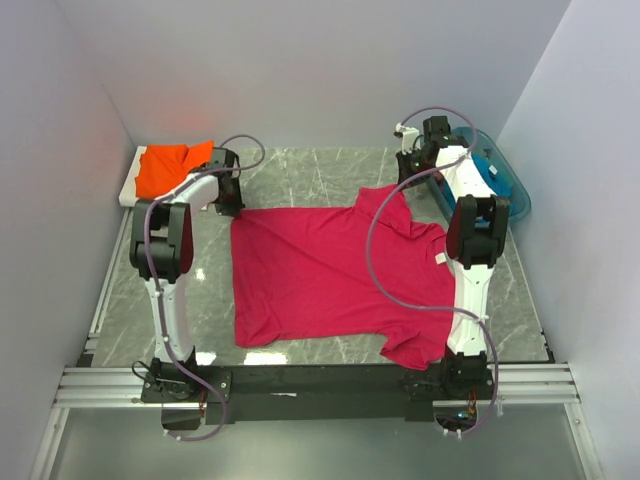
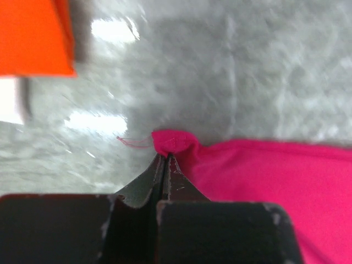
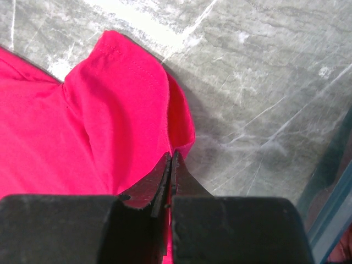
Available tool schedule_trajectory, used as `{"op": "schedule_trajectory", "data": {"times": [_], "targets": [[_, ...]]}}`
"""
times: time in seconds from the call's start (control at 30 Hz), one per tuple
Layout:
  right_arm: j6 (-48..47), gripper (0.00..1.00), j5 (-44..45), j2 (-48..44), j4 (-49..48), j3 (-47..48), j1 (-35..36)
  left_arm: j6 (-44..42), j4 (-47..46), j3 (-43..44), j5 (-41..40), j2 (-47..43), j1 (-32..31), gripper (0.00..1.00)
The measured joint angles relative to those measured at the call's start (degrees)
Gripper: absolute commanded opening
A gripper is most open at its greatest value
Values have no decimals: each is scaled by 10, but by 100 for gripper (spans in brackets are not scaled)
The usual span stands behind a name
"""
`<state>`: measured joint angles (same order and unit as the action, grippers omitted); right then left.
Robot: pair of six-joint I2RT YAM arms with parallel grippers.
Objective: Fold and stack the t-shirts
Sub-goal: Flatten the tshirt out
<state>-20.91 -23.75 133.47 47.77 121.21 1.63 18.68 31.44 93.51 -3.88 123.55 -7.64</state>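
Note:
A magenta-red t-shirt (image 1: 330, 275) lies spread flat across the middle of the table, with a small white label (image 1: 440, 258) near its right side. My left gripper (image 1: 228, 200) is shut on the shirt's far left corner (image 2: 171, 142), pinching a small bunch of fabric just above the table. My right gripper (image 1: 415, 172) is shut on the far right sleeve (image 3: 124, 104), whose hem rises in a fold to the fingertips (image 3: 171, 155). An orange t-shirt (image 1: 170, 166) lies folded at the back left corner, also seen in the left wrist view (image 2: 33, 38).
The orange t-shirt rests on a white board (image 1: 128, 190) by the left wall. A translucent teal basket (image 1: 512, 182) stands at the back right, its rim (image 3: 333, 212) close beside my right gripper. Grey marble table (image 1: 190, 300) shows left of the shirt.

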Motion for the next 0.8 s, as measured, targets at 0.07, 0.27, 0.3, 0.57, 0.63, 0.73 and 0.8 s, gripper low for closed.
{"op": "schedule_trajectory", "data": {"times": [0.07,0.27,0.3,0.57,0.63,0.73,0.8], "targets": [[0,0,-2,-8,0,-6,-1,0,-19,-32,21,-21,0,0],[0,0,-10,-50,5,-15,-3,9,-60,-110,77,-110,-3,0],[-1,0,-12,-57,7,-14,-4,12,-70,-116,80,-128,-3,0],[-15,0,-12,-115,24,11,-5,31,-149,-165,66,-276,-3,0],[-18,0,-12,-133,31,11,-5,33,-166,-191,53,-324,-3,0],[-24,0,-14,-172,43,10,-5,35,-186,-231,35,-398,-3,0],[-25,0,-14,-206,46,9,-5,36,-191,-247,25,-443,-3,0]]}}
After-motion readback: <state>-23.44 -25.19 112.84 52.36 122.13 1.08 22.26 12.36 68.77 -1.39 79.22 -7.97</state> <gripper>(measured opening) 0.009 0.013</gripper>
